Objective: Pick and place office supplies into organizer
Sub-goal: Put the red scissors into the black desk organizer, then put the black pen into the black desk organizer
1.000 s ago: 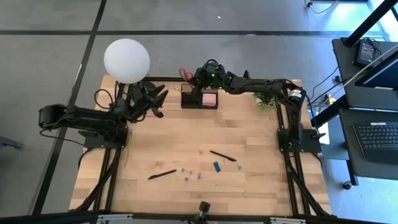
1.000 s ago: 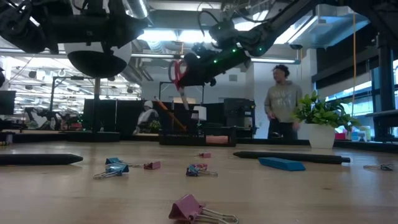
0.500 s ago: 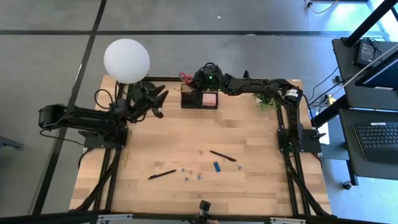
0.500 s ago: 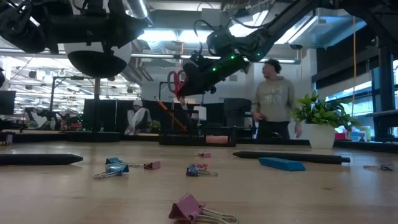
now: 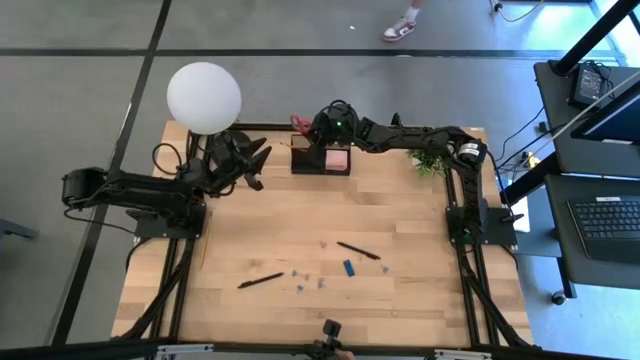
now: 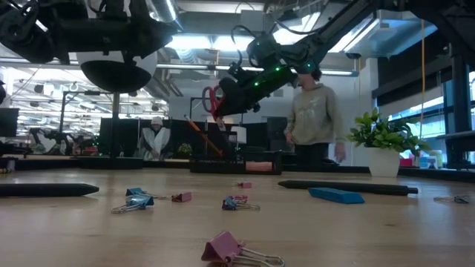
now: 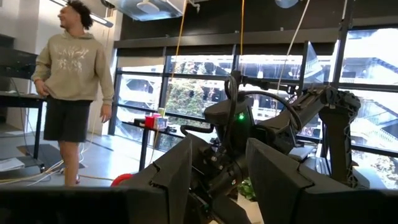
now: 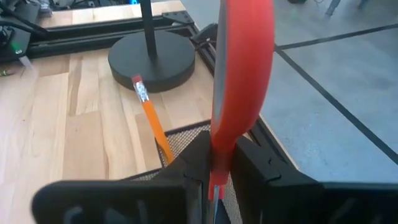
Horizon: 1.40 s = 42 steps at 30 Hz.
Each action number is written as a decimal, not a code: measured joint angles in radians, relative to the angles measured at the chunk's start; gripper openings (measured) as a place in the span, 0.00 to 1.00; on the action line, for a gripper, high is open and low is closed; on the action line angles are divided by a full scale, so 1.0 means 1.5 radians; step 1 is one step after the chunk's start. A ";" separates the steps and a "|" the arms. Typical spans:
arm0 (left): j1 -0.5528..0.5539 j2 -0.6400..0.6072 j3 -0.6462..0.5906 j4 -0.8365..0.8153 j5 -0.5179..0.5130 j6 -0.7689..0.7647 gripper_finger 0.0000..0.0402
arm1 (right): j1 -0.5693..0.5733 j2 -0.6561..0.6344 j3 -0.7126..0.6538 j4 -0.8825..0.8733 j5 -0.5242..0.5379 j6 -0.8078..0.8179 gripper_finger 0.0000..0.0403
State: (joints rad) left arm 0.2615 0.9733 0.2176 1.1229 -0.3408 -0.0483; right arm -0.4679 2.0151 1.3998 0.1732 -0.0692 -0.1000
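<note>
My right gripper [image 5: 318,128] is over the far left end of the black mesh organizer [image 5: 322,160], shut on the red-handled scissors [image 6: 211,100]. An orange pencil [image 8: 152,121] stands slanted in the organizer, and a pink sticky pad [image 5: 338,158] lies in its right part. Two black pens [image 5: 358,250] [image 5: 260,281], a blue block [image 5: 348,267] and small clips [image 5: 305,280] lie on the near half of the table. My left gripper [image 5: 250,165] waits open at the far left, beside the lamp. My right gripper pinches the scissors between its two fingers [image 8: 249,168], at the foot of the red handle [image 8: 216,177]. The fingers slant down from the table's right. The handle loops [image 8: 242,62] stick out past the fingertips; the blades are hidden by the gripper. The scissors hang clear above the organizer.
A lamp with a white globe [image 5: 204,96] and a round black base [image 8: 152,59] stands left of the organizer. A potted plant [image 5: 430,160] is at the far right. A person [image 6: 312,119] walks in the room beyond the far edge.
My right gripper has tipped a little further downward and edged toward the table's left with the scissors, whose red handles now sit slightly lower over the organizer. The person behind the table has walked leftward in the low view.
</note>
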 joint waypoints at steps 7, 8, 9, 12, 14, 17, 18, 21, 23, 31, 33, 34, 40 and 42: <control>0.000 0.000 0.000 0.000 0.001 0.000 0.37 | 0.000 0.000 0.000 -0.020 0.000 0.000 0.16; 0.000 0.000 0.000 0.000 0.001 0.000 0.37 | 0.000 0.000 0.000 -0.021 -0.001 0.000 0.16; 0.000 0.000 0.000 -0.001 0.001 0.000 0.37 | 0.000 0.000 0.000 -0.021 -0.001 0.001 0.16; 0.000 0.000 0.000 -0.001 0.001 0.000 0.37 | 0.000 0.000 0.000 -0.025 -0.001 0.001 0.17; 0.000 0.000 0.000 -0.001 0.001 0.000 0.37 | 0.000 0.000 0.000 -0.026 -0.001 0.001 0.17; 0.000 0.000 0.000 -0.001 0.001 0.001 0.37 | 0.000 0.000 0.000 -0.026 -0.001 0.001 0.17; 0.000 0.000 0.000 -0.001 0.001 0.001 0.37 | 0.000 0.000 0.000 -0.026 -0.001 0.001 0.17; 0.000 0.000 0.000 -0.001 0.001 0.001 0.37 | 0.000 0.000 0.000 -0.025 -0.001 0.001 0.17; 0.000 0.000 0.000 -0.001 0.001 0.001 0.37 | 0.000 0.000 0.000 -0.025 -0.001 0.011 0.17; 0.000 0.000 0.000 -0.001 0.001 0.006 0.37 | 0.002 -0.012 0.000 -0.046 -0.002 0.046 0.17; 0.000 0.000 0.000 -0.001 0.002 0.006 0.37 | 0.005 -0.025 0.001 -0.064 -0.002 0.039 0.17; 0.000 0.000 0.000 0.000 0.004 0.006 0.37 | 0.007 -0.032 0.001 -0.080 -0.002 0.029 0.17; 0.000 0.000 0.000 0.000 0.025 0.006 0.37 | 0.029 -0.086 0.001 -0.144 -0.002 -0.019 0.17; 0.000 0.000 0.000 0.000 0.030 0.006 0.37 | 0.037 -0.110 0.001 -0.171 -0.006 -0.025 0.17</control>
State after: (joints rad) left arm 0.2615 0.9737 0.2180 1.1233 -0.2955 -0.0387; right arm -0.4127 1.8509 1.4017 -0.0831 -0.0780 -0.1371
